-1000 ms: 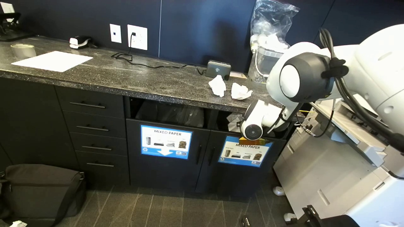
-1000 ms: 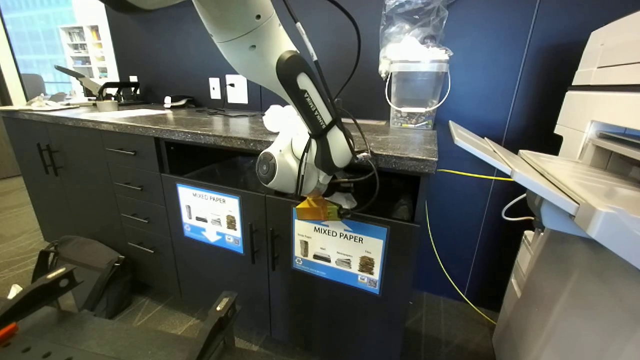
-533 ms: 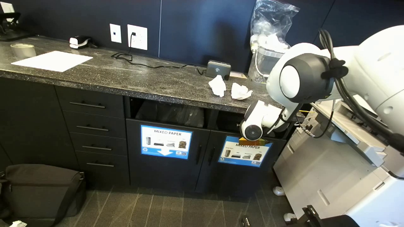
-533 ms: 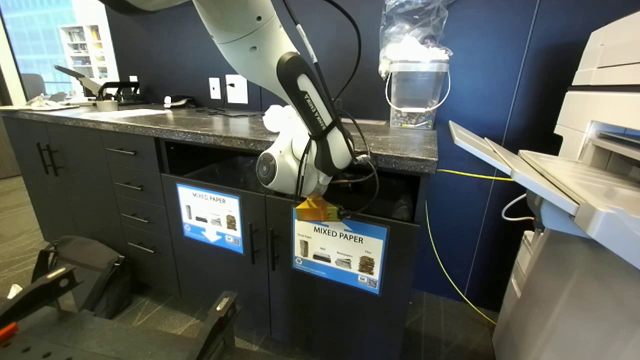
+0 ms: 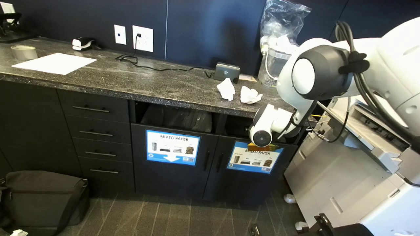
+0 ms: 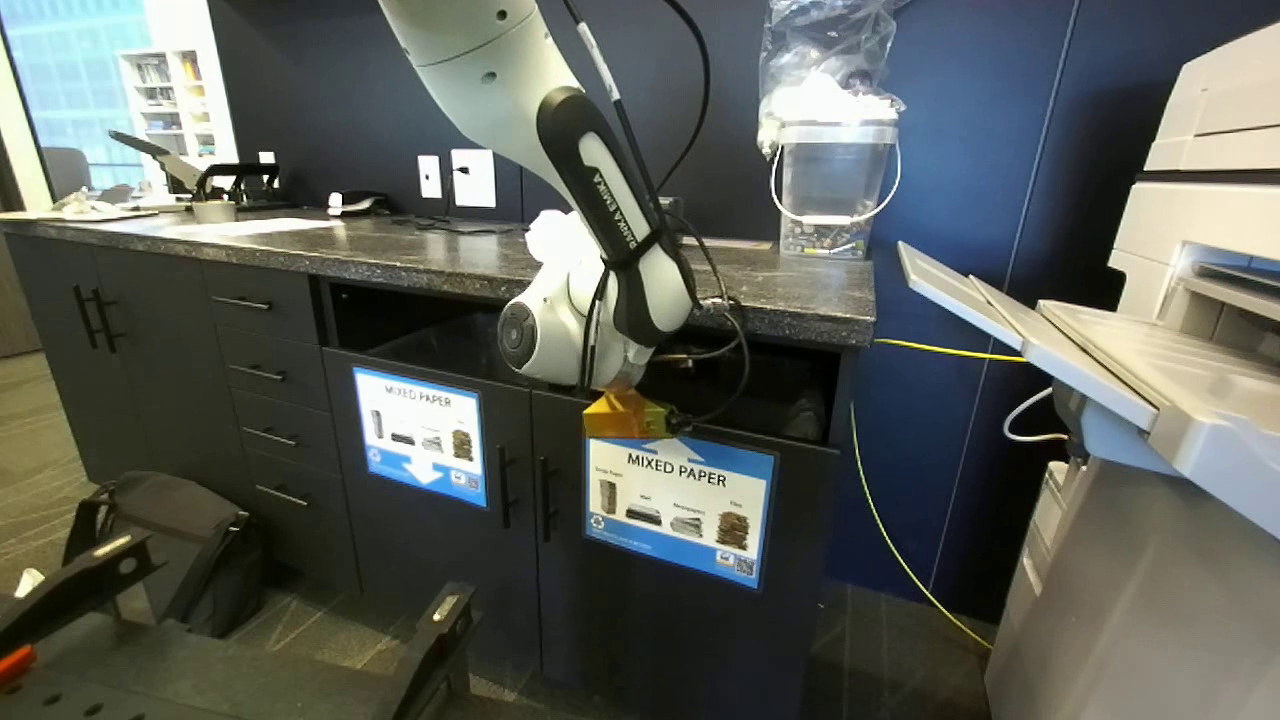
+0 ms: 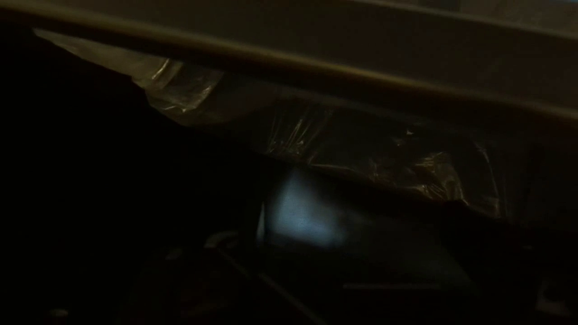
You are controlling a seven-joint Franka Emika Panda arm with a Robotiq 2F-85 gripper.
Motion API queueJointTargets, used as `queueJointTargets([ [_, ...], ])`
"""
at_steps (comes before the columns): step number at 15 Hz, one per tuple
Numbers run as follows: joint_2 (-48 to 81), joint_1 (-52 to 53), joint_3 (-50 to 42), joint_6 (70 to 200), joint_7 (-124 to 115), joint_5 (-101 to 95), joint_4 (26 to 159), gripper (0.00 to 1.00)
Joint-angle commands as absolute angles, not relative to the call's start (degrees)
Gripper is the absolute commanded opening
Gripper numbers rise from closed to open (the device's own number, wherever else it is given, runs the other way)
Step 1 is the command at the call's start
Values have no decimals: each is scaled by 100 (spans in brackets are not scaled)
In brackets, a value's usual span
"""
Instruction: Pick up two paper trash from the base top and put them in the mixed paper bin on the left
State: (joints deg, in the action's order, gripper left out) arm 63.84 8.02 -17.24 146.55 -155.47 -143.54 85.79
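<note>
Two crumpled white paper wads, one point(image 5: 226, 89) left of the other point(image 5: 250, 95), lie on the dark speckled base top point(image 5: 141, 82). Below it are two bin openings with MIXED PAPER signs: the left bin point(image 5: 177, 118) and the right bin point(image 6: 770, 385). My gripper point(image 6: 685, 376) reaches into the right opening, under the counter edge. No paper shows at its jaws, which have let go and stand open. The wrist view is very dark; its fingers cannot be made out there. A shiny clear liner point(image 7: 180, 92) hangs below a ledge point(image 7: 289, 63) in that view.
A bucket with a clear plastic bag point(image 6: 835, 180) stands at the counter's right end, a small grey box point(image 5: 227, 72) behind the wads. A flat white sheet point(image 5: 54, 63) lies at the far left. A printer point(image 5: 341, 164) stands close on the right.
The white paper at the gripper a second ago has dropped from sight inside the right bin opening. The arm has since shifted slightly, its upper links most. Both counter wads stayed put.
</note>
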Motion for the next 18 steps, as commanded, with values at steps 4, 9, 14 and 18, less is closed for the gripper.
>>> queueJointTargets([
  [4,5449,1065,-1409,14198,-15745,-14453,10059,100],
  [9,4669,1193,-1206,13561,-15745,-14452,11460,100],
  [14,3748,1414,-1410,13793,-15705,-14452,12653,100],
  [18,2567,1305,-1533,14711,-15281,-14450,13319,100],
])
